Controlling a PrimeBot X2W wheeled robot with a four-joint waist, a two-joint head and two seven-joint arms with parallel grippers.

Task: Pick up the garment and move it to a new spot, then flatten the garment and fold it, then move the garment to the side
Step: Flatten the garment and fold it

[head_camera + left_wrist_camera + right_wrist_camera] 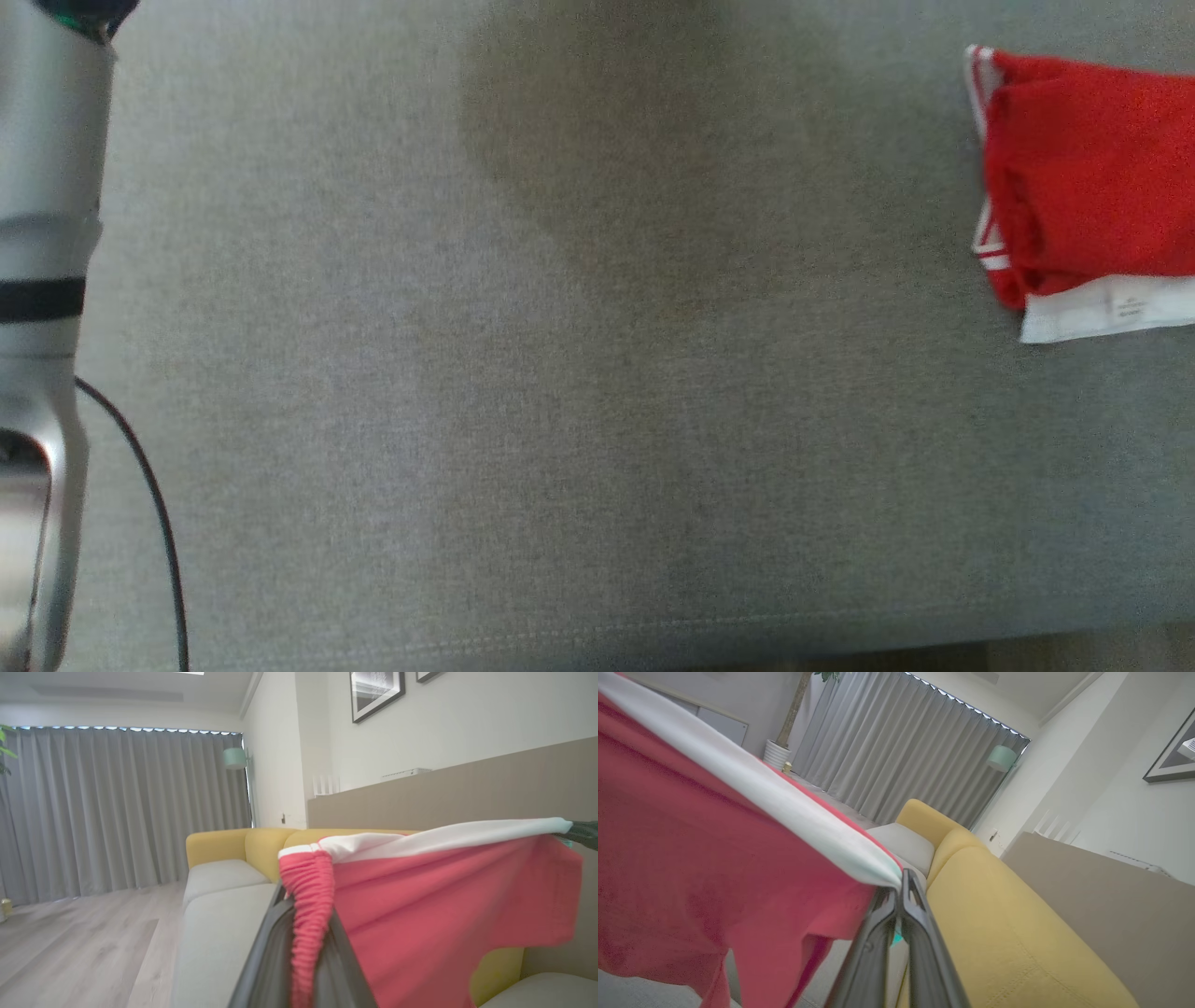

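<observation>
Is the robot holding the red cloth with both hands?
Yes, the left gripper pinches one gathered end of the red cloth, and the right gripper grips the far end.

The left gripper (306, 905) has its 2 dark fingers pressed together on the gathered, ribbed red edge of the garment (444, 914), which runs down between the jaws. From the jaws the red cloth spreads out to the right, hanging clear. Its white band (444, 837) stretches taut to the right gripper (584, 833). Beyond the jaws stands a yellow sofa (261, 847) with grey seat cushions (219, 933). To their left hangs a grey curtain (117, 807).
</observation>
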